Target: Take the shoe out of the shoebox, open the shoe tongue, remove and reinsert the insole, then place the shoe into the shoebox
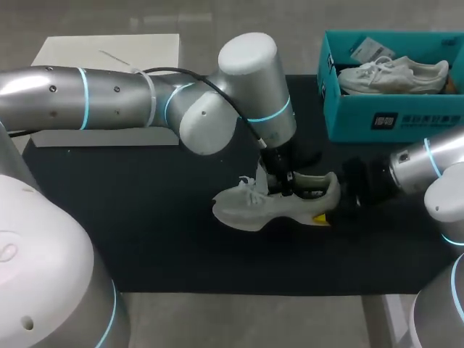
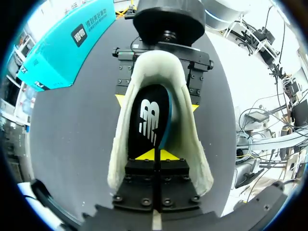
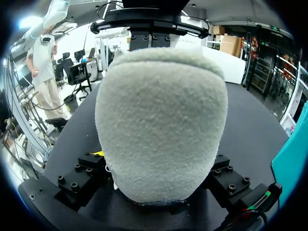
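Possibly hauling the whole shoe (image 1: pixel 279 206) off the desk (image 1: pixel 145 239) rather than freeing the insole (image 2: pixel 147 120), with left fingers (image 2: pixel 145 155) pinched narrow on it and right fingers (image 1: pixel 320 217) clamping only the heel (image 3: pixel 161 125).

a black table top stands over a grey floor (image 1: pixel 239 319), its matte surface dull and even, with no sharp shadows on it. bare grey floor shows along the near edge and again past the table's far edge, where the light lies a little paler. a flat white slab (image 1: pixel 109 54) rests at the far left, overlapping the table's corner. the light is soft and comes from above.
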Tool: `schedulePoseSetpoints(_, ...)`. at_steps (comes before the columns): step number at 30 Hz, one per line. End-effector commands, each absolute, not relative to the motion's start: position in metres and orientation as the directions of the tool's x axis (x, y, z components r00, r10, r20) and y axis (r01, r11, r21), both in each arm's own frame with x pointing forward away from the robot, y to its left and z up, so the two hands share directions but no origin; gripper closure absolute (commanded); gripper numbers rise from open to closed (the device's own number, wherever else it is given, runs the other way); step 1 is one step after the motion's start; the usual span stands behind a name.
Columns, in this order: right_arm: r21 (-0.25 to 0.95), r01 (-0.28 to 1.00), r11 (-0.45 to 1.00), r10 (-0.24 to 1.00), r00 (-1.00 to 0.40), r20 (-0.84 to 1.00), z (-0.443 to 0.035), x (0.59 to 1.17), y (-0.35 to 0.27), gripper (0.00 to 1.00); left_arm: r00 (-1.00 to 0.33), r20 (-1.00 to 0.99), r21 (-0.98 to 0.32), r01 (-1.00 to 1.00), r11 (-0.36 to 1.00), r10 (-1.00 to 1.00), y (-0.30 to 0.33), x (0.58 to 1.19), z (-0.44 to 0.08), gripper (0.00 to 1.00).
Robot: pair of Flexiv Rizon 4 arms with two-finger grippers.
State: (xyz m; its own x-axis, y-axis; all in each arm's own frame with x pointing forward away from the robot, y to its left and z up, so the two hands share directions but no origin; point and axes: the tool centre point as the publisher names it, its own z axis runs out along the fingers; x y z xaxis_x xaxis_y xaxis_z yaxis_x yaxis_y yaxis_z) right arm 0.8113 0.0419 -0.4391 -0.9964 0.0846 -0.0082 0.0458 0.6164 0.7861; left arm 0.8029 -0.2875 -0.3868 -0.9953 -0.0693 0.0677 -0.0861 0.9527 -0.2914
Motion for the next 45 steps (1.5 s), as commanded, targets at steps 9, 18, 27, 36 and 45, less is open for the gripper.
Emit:
schedulePoseSetpoints(9, 0.783, 0.047, 0.62, 0.087, -0.996, -0.01, -0.443, 0.808, 0.045, 1.0, -0.978, 0.156, -0.343, -0.183, 0.921, -0.136, -0.265, 0.82, -0.362, 1.0)
schedulePoseSetpoints(18, 0.783, 0.047, 0.62, 0.087, -0.996, -0.01, -0.443, 0.808, 0.045, 1.0, -0.939, 0.334, -0.453, -0.232, 0.861, -0.078, -0.251, 0.817, -0.336, 1.0)
schedulePoseSetpoints(27, 0.783, 0.047, 0.62, 0.087, -0.996, -0.01, -0.443, 0.808, 0.045, 1.0, -0.911, 0.412, -0.571, -0.238, 0.786, 0.024, -0.256, 0.805, -0.297, 1.0)
schedulePoseSetpoints(36, 0.783, 0.047, 0.62, 0.087, -0.996, -0.01, -0.443, 0.808, 0.045, 1.0, -0.894, 0.44, -0.637, -0.24, 0.733, 0.089, -0.278, 0.796, -0.274, 1.0)
schedulePoseSetpoints(45, 0.783, 0.047, 0.62, 0.087, -0.996, -0.01, -0.443, 0.808, 0.045, 1.0, -0.886, 0.433, -0.73, -0.235, 0.641, 0.168, -0.301, 0.792, -0.232, 1.0)
